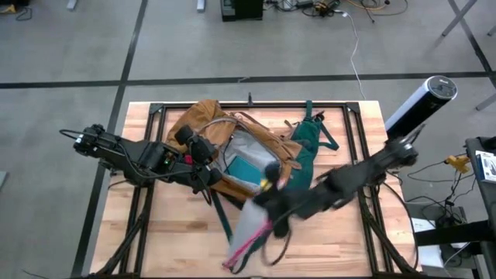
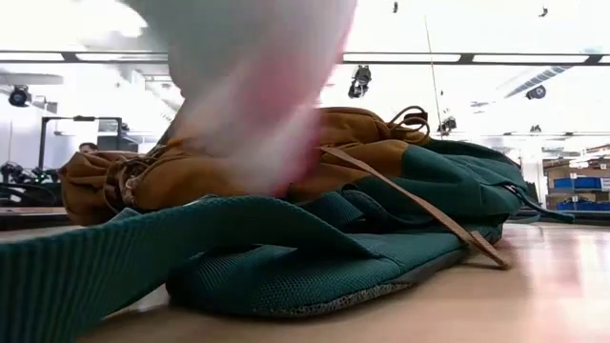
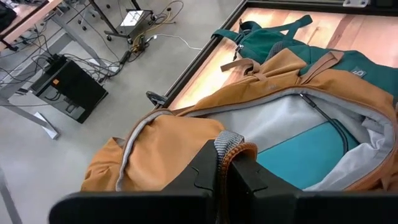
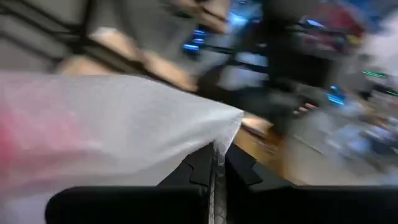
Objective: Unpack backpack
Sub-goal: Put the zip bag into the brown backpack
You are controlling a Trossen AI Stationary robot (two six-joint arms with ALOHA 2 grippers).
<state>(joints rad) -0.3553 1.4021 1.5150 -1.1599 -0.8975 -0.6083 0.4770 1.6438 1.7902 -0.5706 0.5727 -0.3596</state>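
Left gripper (image 3: 225, 163) pinches the backpack (image 1: 256, 151) rim, holding its mouth open; right gripper (image 4: 216, 167), clamped on the clear pouch (image 1: 249, 225), carries it clear above the counter (image 1: 349, 248).

Grey concrete floor (image 1: 70, 46) surrounds the wooden table (image 1: 178, 244), crossed by dark seam lines; cables (image 1: 325, 8) lie at 12 o'clock beside a black box (image 1: 242, 9). Low view: bright ceiling light strips (image 2: 457, 58) overhead, blue storage bins (image 2: 577, 181) on shelving at 3 o'clock. Left wrist view: a black case (image 3: 71, 90) on the floor amid wires
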